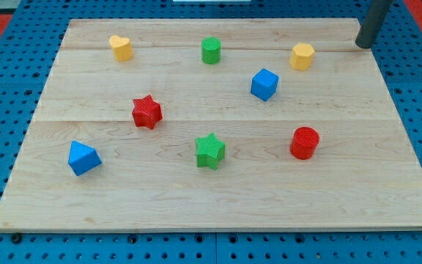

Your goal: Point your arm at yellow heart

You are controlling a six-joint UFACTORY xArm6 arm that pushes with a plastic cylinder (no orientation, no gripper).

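Observation:
The yellow heart [121,48] lies near the view's top left of the wooden board [218,198]. My tip [363,45] is at the view's top right, near the board's right edge, far to the right of the heart. The nearest block to my tip is a yellow hexagon [302,56], a little to its left. My tip touches no block.
A green cylinder [211,50] sits at top centre. A blue cube [264,84] lies below the yellow hexagon. A red star [147,112], a blue wedge-like block [83,158], a green star [210,151] and a red cylinder [305,143] lie lower down.

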